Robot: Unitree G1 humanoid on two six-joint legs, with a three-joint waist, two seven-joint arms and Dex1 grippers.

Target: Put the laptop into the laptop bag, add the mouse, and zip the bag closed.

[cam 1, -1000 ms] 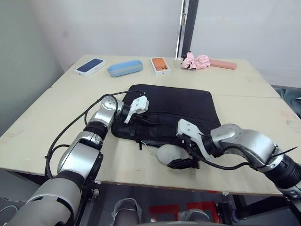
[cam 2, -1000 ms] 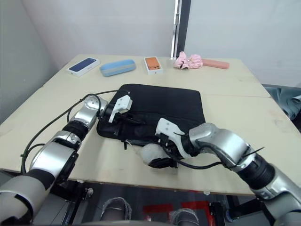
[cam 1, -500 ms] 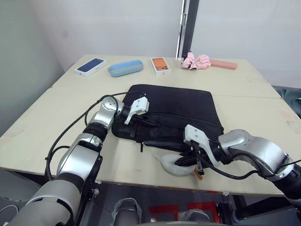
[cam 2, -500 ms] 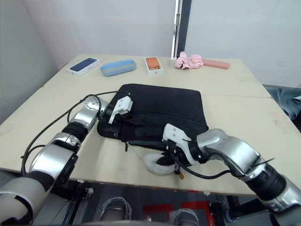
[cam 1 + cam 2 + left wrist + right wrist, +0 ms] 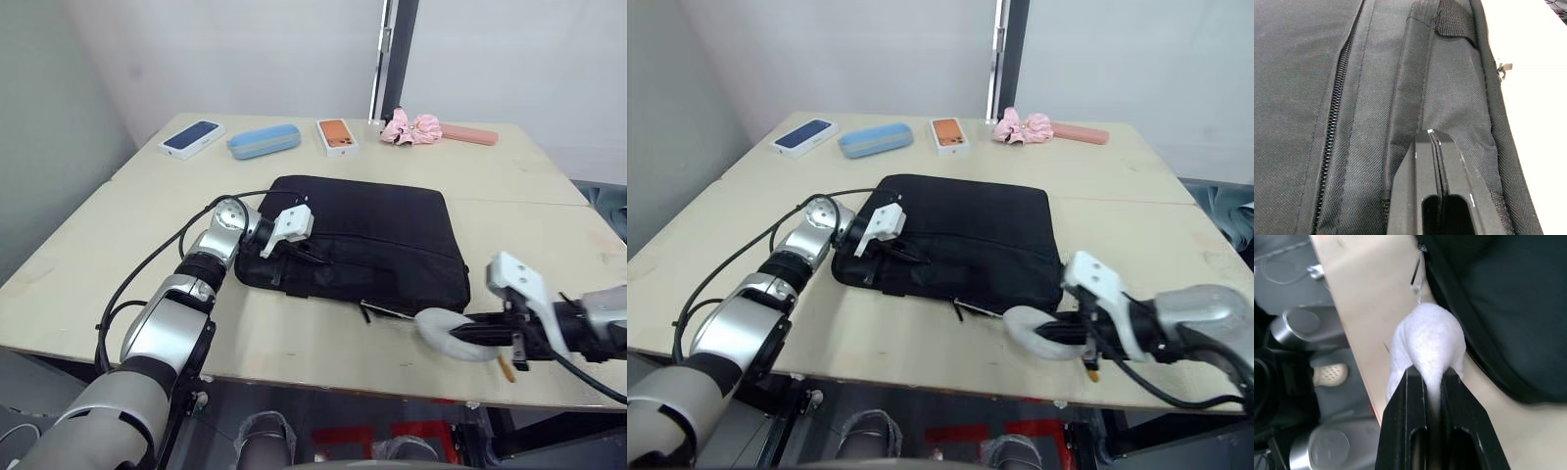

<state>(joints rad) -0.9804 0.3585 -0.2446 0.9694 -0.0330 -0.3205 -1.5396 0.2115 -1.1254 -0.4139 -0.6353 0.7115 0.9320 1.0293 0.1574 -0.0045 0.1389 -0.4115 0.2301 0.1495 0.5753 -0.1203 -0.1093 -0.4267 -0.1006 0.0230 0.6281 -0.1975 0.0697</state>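
The black laptop bag (image 5: pixel 372 230) lies flat in the middle of the table. My left gripper (image 5: pixel 308 255) is shut, its tips (image 5: pixel 1431 133) resting on the bag's fabric beside a handle strap (image 5: pixel 1415 73). My right gripper (image 5: pixel 472 331) is shut on a fluffy white oval thing (image 5: pixel 439 327) with an orange tag (image 5: pixel 506 368), held just above the table's front edge, right of the bag's near corner. In the right wrist view the fluff (image 5: pixel 1425 338) is pinched between the fingers (image 5: pixel 1405 406). The laptop and the mouse are out of view.
At the back of the table lie a blue phone box (image 5: pixel 191 137), a light blue case (image 5: pixel 263 140), an orange phone box (image 5: pixel 337 136), a pink cloth bundle (image 5: pixel 411 126) and a pink case (image 5: pixel 468 133). A zipper pull (image 5: pixel 367 311) hangs off the bag's front edge.
My right gripper closed on the fluffy white thing and pulled it right along the bag's front edge, drawing the zipper pull along with it. The left arm has not moved.
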